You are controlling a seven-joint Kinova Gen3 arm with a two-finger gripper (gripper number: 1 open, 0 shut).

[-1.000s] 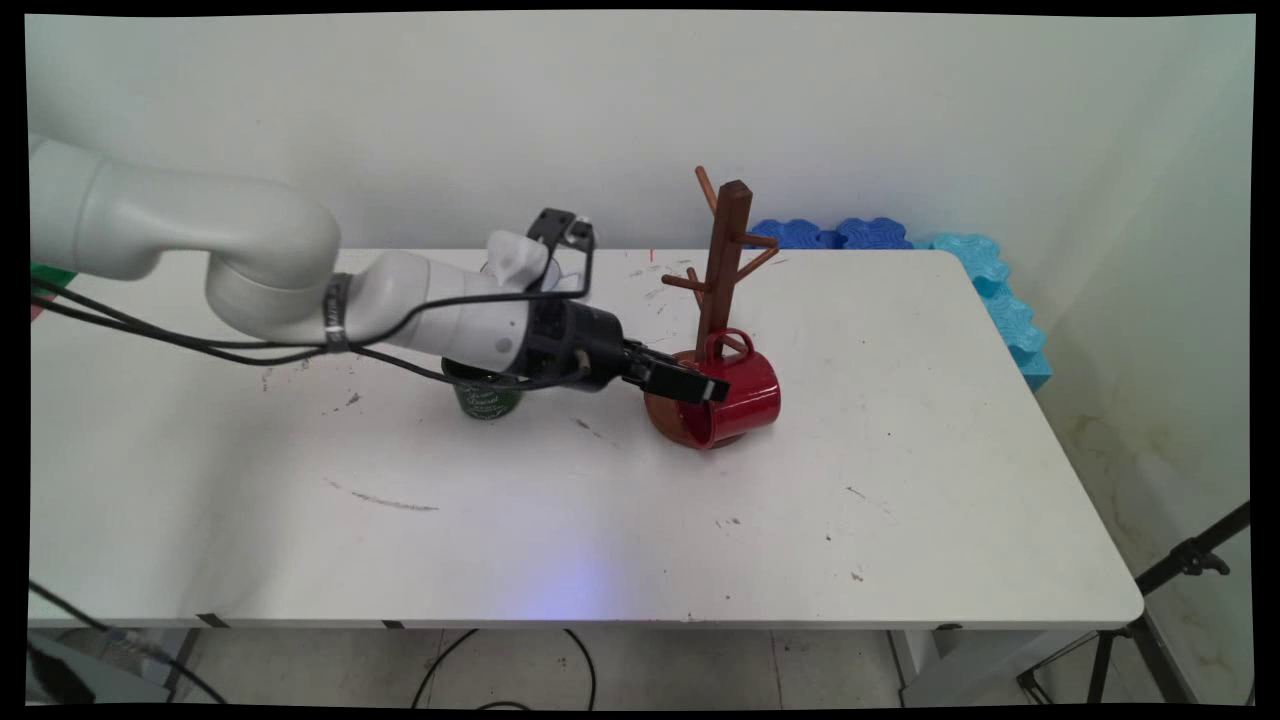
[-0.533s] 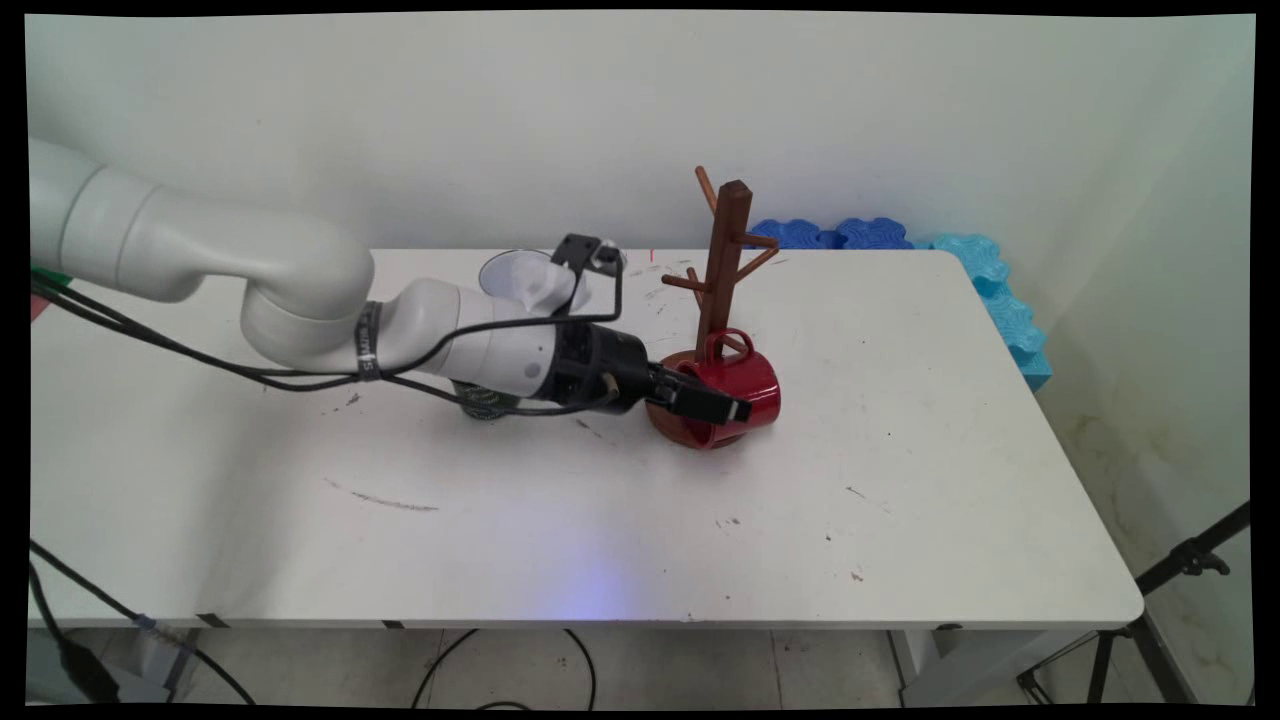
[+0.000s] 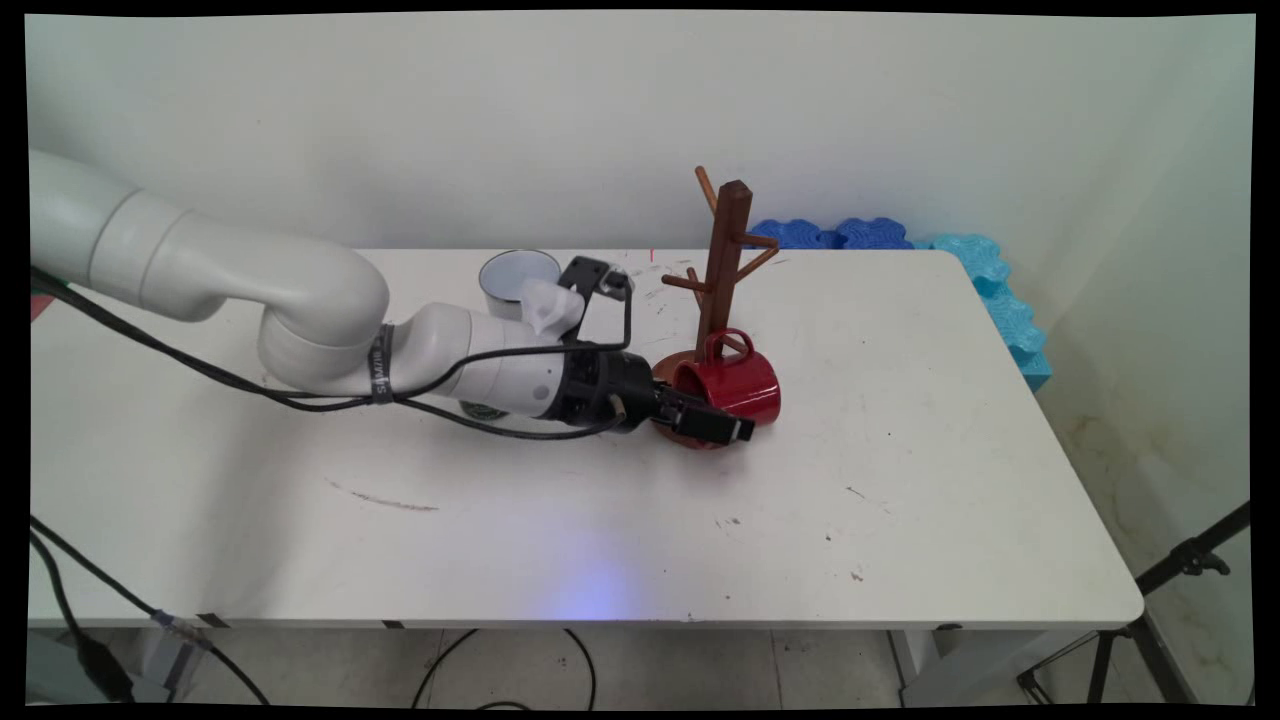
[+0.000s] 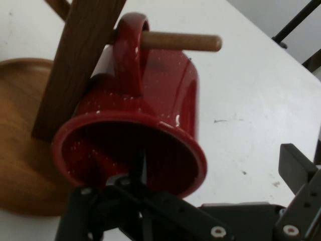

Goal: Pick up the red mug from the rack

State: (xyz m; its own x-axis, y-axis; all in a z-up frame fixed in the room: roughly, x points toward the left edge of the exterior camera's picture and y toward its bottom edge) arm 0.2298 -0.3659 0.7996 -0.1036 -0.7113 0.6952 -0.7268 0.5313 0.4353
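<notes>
Gripper [image 3: 725, 425] low at 7 o'clock of red mug [image 3: 735, 385], fingers apart, clamped on nothing. Mug already hangs on the mug tree [image 3: 725, 260]. Only the hand view shows the peg [image 4: 180, 41] through its handle; only the main view shows the white cup [image 3: 515, 275] at 10 o'clock behind.

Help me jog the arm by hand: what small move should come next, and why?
Probably close the gripper: it is open at the red mug's rim, one finger seemingly inside, one outside; the handle hangs on the mug tree's peg.
</notes>
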